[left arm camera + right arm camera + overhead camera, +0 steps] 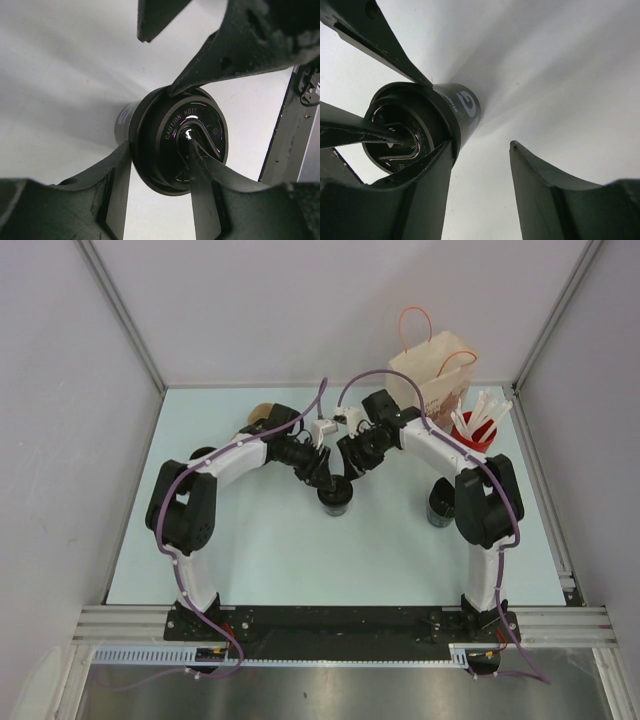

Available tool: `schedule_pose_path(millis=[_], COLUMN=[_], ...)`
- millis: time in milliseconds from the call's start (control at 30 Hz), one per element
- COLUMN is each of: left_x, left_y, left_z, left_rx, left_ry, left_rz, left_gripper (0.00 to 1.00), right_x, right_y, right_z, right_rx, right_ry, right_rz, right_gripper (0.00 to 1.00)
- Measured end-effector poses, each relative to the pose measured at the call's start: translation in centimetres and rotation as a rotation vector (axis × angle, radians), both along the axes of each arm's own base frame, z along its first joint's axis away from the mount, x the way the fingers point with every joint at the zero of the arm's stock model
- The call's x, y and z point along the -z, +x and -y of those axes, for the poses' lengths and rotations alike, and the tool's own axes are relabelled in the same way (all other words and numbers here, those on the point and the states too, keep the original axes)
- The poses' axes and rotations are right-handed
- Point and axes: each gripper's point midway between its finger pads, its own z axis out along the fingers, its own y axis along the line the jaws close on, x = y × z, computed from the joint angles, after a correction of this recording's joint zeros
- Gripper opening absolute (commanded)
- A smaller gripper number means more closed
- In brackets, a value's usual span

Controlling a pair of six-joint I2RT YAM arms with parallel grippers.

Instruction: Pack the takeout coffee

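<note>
The takeout coffee (335,502) is a short black cup with a ringed black lid reading "CAUTION HOT" (170,125), standing mid-table. My left gripper (325,481) reaches it from the left. One of its fingers (120,185) lies against the outside of the lid rim, and the other (200,165) has its tip in the lid's centre, pinching the rim between them. My right gripper (347,477) is open. Its left finger (430,175) touches the cup's rim (462,102), and its right finger (540,190) stands apart over bare table.
A brown paper bag (435,375) with orange handles stands at the back right. Beside it is a red cup of white sticks (478,428). Another black cup (440,506) stands by the right arm. A brown object (262,413) lies at the back left.
</note>
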Motion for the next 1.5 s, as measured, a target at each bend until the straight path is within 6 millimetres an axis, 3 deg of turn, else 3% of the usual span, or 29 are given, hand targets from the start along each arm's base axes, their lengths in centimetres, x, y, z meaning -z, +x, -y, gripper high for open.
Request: schedule_pose_path(millis=[133, 267, 400, 700, 933, 1300, 1500], left_x=[0.0, -0.1, -0.2, 0.0, 0.3, 0.2, -0.1], left_y=[0.0, 0.0, 0.0, 0.2, 0.0, 0.7, 1.6], left_z=[0.0, 0.0, -0.1, -0.9, -1.7, -1.5, -1.5], left_rx=[0.000, 0.000, 0.001, -0.007, -0.013, -0.018, -0.026], left_ry=[0.003, 0.002, -0.005, -0.016, -0.012, 0.001, 0.013], left_rz=[-0.001, -0.001, -0.003, -0.058, -0.114, -0.130, -0.113], left_gripper=[0.48, 0.48, 0.53, 0.66, 0.72, 0.77, 0.85], right_x=[-0.5, -3.4, -4.5, -2.4, -1.6, -1.2, -1.2], right_y=[0.6, 1.6, 1.9, -0.9, -1.8, -2.1, -2.0], right_z=[0.7, 0.7, 0.9, 0.6, 0.6, 0.3, 0.3], right_rx=[0.000, 0.004, 0.006, -0.020, -0.012, -0.001, 0.004], right_ry=[0.021, 0.145, 0.214, 0.237, 0.253, 0.262, 0.264], right_rz=[-0.038, -0.061, -0.079, -0.193, -0.241, -0.248, -0.248], right_gripper=[0.67, 0.70, 0.71, 0.73, 0.73, 0.75, 0.78])
